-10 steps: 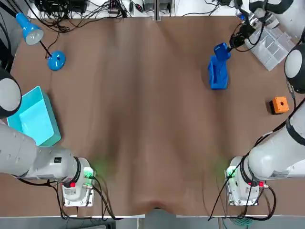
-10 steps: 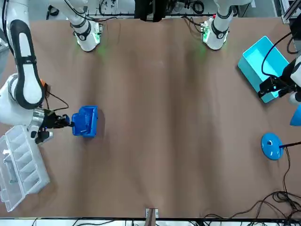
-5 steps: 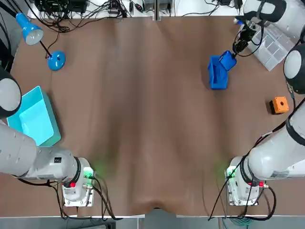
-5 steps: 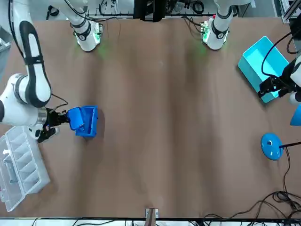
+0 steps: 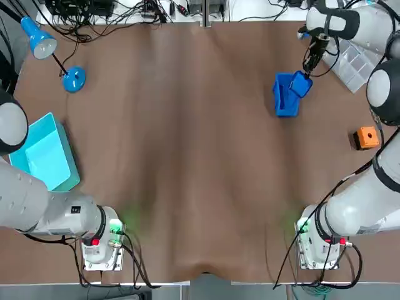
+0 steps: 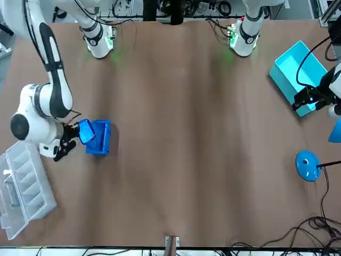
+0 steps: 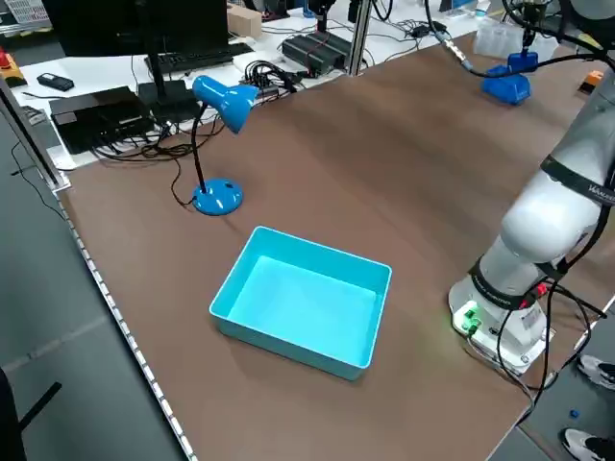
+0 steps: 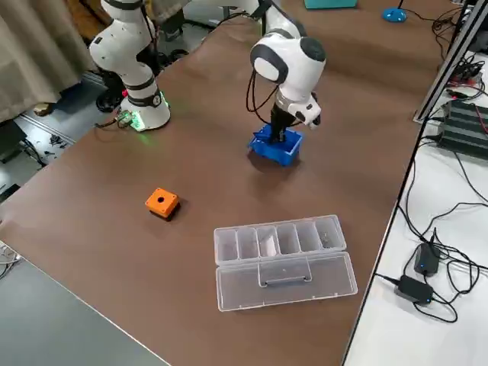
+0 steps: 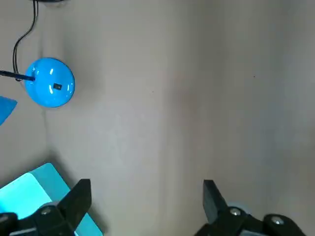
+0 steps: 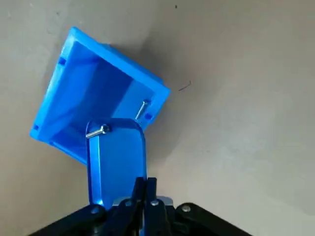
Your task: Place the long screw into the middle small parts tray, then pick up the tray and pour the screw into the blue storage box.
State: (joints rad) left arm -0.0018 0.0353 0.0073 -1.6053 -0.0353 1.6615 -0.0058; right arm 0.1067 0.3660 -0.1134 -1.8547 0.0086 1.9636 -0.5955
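- Table (image 5: pixel 187 156): a wide bare stretch is noted from the arm bases to the far edge; all items lie toward the side and far edges
- Near left edge: a teal bin (image 5: pixel 44 153) is seen; the left gripper (image 9: pixel 146 187) is poised above the table at the bin's edge, fingers spread wide, nothing between them
- Right edge: an orange block (image 5: pixel 367 137) stands alone, well apart from the blue storage box (image 5: pixel 282 103)
- Far right: the right gripper (image 10: pixel 141 189) is clamped tight on the rim of the small tray (image 10: pixel 115 162); the tray is tilted, its lip over the box opening
- A screw (image 10: pixel 97 131) is seen at the tray's lip, above the box interior; a second screw (image 10: pixel 142 109) lies against the box's inner wall
- Far corners: clear organiser (image 5: pixel 359 59) on the right, desk lamp (image 5: pixel 74 79) on the left
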